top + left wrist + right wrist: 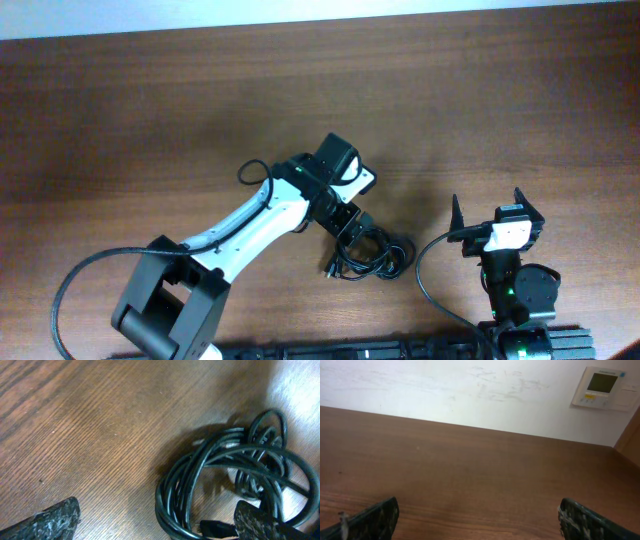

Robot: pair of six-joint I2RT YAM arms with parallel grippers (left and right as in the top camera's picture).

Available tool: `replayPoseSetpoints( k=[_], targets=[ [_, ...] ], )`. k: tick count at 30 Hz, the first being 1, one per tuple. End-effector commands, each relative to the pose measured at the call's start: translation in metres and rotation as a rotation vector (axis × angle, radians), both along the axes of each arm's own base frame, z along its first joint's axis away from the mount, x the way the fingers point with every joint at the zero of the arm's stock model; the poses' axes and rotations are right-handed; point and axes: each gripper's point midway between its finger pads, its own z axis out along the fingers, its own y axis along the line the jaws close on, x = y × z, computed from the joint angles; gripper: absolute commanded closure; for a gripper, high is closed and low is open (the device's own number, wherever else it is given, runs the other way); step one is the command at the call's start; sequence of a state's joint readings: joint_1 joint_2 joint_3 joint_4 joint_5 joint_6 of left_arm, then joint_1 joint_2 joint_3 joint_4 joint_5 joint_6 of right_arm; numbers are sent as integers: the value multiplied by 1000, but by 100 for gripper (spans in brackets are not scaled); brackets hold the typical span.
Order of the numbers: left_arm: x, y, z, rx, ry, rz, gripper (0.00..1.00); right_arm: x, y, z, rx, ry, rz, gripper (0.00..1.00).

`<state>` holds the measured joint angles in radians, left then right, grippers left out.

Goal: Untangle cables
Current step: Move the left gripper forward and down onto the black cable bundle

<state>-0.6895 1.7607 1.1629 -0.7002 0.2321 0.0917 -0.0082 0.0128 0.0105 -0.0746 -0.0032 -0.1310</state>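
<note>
Key relation: in the overhead view the cables (372,255) lie just below and to the right of the left gripper (348,228), at the centre-bottom of the frame. The bundle's long axis runs roughly left to right. The right gripper (490,205) stands well apart at the lower right, so the left arm is clearly the nearer.

Left gripper (156,510): jaws apart, nothing clamped. In the left wrist view the bundle (197,455) fills the lower right of the frame. The finger at the right edge overlaps the coil and the other finger is over bare wood. Contact with the cords cannot be confirmed.

Right gripper (479,510): jaws apart, facing bare wooden table (470,460) and wall. No cable is in its view.

Condition of the cables: thin black cords wound in several overlapping loops, with strands crossing within the coil and a smaller loop rising at the upper right. A plug-like end (212,525) shows at the bottom edge. Not yet separated. In my judgement, any grasp should take one outer strand rather than the whole coil.
</note>
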Motion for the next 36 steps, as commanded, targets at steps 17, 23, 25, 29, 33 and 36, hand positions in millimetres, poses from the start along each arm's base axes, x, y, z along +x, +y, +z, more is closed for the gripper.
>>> replayPoseSetpoints(
  k=[17,23,25,29,33,36],
  targets=[
    [-18,7,-43,132,3,-158,2,0,-4,-3,-1,6,-22,0],
    [-17,5,-59,143,16,-162,27,0,-4,-3,-1,6,-22,0],
    [-20,8,-65,158,30,-162,32,0,-4,-3,-1,6,-22,0],
    [-24,11,-74,175,52,-165,41,0,-4,-3,-1,6,-22,0],
    [-22,9,-78,170,45,-164,70,0,-4,-3,-1,6,-22,0],
    [-15,7,-78,165,19,-151,91,0,-4,-3,-1,6,-22,0]
  ],
)
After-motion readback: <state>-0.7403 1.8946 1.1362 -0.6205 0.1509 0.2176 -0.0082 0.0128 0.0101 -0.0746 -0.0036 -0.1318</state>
